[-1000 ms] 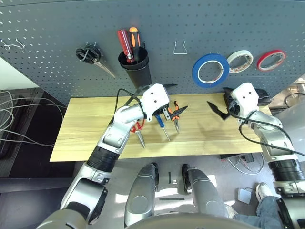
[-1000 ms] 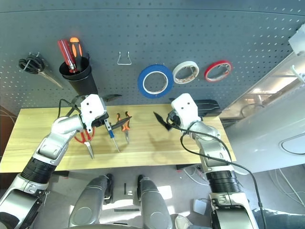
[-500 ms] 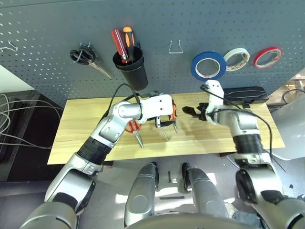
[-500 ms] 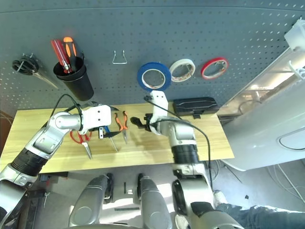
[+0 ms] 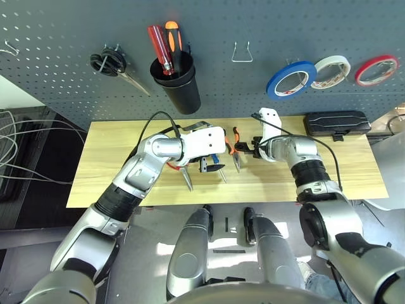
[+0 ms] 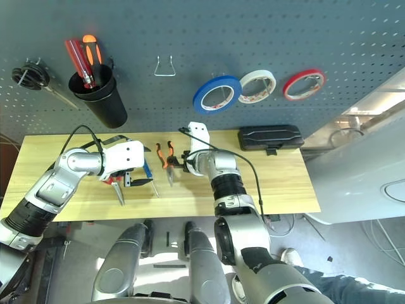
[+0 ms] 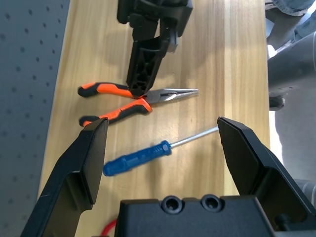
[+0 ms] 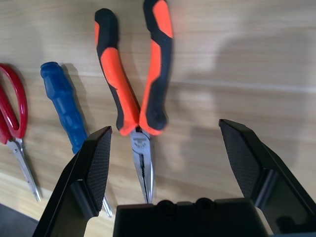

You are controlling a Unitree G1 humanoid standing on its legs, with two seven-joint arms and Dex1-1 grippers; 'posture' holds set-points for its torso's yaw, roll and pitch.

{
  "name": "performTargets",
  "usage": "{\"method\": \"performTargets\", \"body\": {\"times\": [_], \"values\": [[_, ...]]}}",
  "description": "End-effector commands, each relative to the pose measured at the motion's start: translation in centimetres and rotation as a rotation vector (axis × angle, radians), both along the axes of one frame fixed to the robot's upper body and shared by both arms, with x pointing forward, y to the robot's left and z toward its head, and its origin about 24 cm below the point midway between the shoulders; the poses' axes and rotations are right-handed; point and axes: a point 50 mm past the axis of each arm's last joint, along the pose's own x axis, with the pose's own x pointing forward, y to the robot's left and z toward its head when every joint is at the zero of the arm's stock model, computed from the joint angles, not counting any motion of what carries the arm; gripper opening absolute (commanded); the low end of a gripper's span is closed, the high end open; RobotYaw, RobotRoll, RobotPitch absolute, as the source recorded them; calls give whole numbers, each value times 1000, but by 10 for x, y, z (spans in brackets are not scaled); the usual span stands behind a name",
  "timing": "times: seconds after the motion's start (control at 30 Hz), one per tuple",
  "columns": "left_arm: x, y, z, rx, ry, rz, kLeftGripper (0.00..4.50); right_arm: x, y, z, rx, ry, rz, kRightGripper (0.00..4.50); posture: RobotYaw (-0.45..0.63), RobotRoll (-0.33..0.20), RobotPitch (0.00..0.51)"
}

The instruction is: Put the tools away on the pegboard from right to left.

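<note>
- Reaching toward the needle-nose pliers, the right gripper has its fingers wide open, one on each side of the pliers' joint, and they grip nothing yet; this wide stance seems chosen so that the handles fit between them.
- The pliers lie flat on the desk with the orange-and-black handles toward the pegboard and the thin nose toward the robot, so a grasp near the joint looks the most steady one.
- The blue tape ring hangs already on the pegboard, beside the white and red rolls, so the pliers appear to be the next tool from the right.
- An empty metal hook stands on the board above the pliers; it is probably their place.
- The left gripper hangs just over the blue-handled screwdriver, fingers fully open and empty, likely waiting for its turn.
- The red-handled scissors lie on the desk to the left of the screwdriver, the last in the row.
- The black cup on the board holds already a red and an orange screwdriver.
</note>
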Motion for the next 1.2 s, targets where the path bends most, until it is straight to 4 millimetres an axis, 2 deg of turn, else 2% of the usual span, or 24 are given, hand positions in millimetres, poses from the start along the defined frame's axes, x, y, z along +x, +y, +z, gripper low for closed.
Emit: {"method": "performTargets", "body": {"times": [0.03, 0.27, 0.63, 0.67, 0.83, 1.2], "values": [[-7, -2, -5, 11, 29, -8, 4500, 0, 6, -6, -19, 9, 6, 4477, 268, 0, 383], [-13, -6, -7, -5, 41, 5, 4500, 7, 14, -5, -62, -12, 23, 4477, 290, 0, 394], [-16, -4, -8, -19, 45, 33, 4500, 5, 20, -15, -136, 21, 24, 4477, 320, 0, 391], [-16, -4, -8, -17, 48, 35, 4500, 5, 21, -16, -142, 27, 30, 4302, 324, 0, 389], [-15, -1, -7, -15, 54, 71, 4500, 3, 21, -19, -168, 48, 42, 4302, 327, 0, 384], [5, 10, -16, 19, 4, 317, 4500, 3, 15, -19, -188, 48, 17, 4302, 297, 0, 366]]}}
